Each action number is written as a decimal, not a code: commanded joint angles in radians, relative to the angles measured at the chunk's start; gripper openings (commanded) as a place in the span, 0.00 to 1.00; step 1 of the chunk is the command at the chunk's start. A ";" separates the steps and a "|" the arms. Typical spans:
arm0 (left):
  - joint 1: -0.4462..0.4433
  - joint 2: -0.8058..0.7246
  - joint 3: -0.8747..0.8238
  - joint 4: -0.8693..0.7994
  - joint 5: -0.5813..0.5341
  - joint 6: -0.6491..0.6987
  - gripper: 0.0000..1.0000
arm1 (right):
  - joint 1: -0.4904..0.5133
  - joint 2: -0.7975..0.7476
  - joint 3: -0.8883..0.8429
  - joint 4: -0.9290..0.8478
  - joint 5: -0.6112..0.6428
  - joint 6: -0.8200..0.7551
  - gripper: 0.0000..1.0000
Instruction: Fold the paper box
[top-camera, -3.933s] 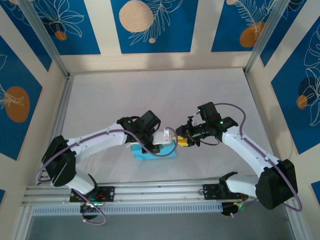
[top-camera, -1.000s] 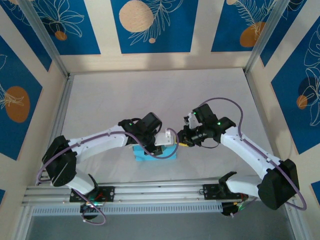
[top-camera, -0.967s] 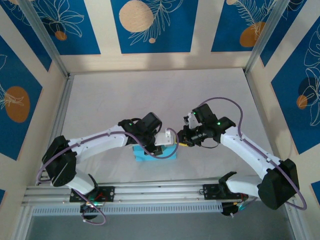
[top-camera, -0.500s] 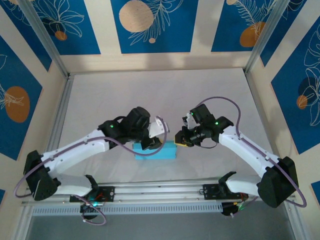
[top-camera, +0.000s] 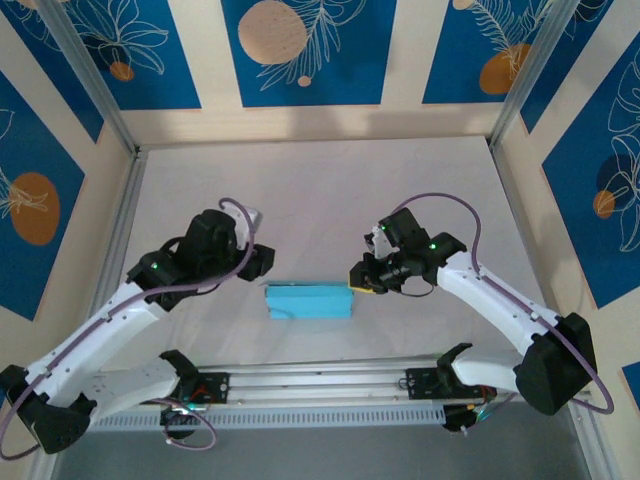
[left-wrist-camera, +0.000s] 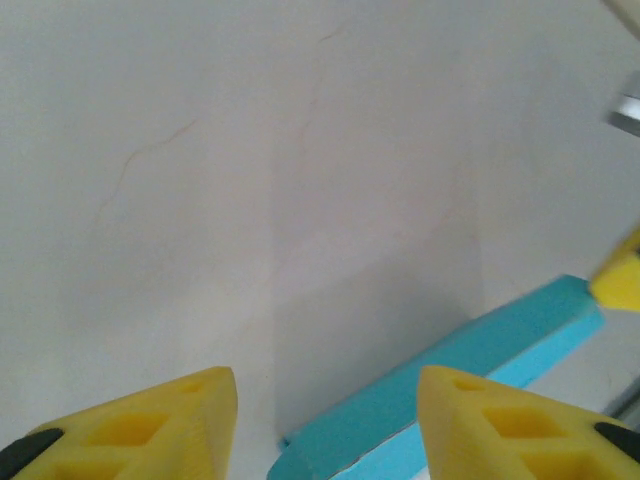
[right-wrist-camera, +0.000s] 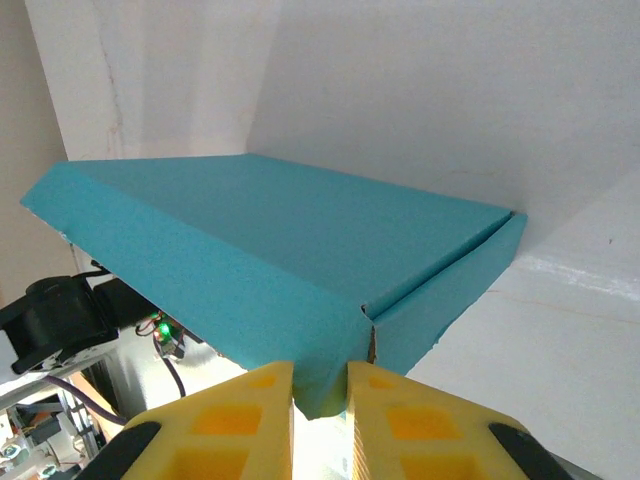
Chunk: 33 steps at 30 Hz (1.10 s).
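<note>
The box (top-camera: 308, 301) was held up on edge toward the near edge of the tabletop (top-camera: 320, 190), midway along it, long axis running left to right. The right fingers (right-wrist-camera: 225, 410), almost closed, pinched its right-end corner, so that arm was nearer. The left fingers (left-wrist-camera: 150, 420) stood apart and empty, just beyond its far left corner. Whether the end flaps were tucked could not be told.

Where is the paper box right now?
In the top view the paper box is held up on edge, near the table's front edge and midway across, its right end pinched by the right pincer.
</note>
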 joint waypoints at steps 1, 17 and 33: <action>0.072 0.034 -0.013 -0.162 0.052 -0.234 0.55 | 0.007 0.029 -0.002 -0.098 0.067 -0.001 0.20; 0.174 0.234 -0.109 -0.019 0.404 -0.345 0.64 | 0.014 0.046 0.014 -0.109 0.067 -0.007 0.21; 0.176 0.160 -0.141 0.018 0.526 -0.469 0.52 | 0.016 0.063 0.020 -0.105 0.082 0.012 0.20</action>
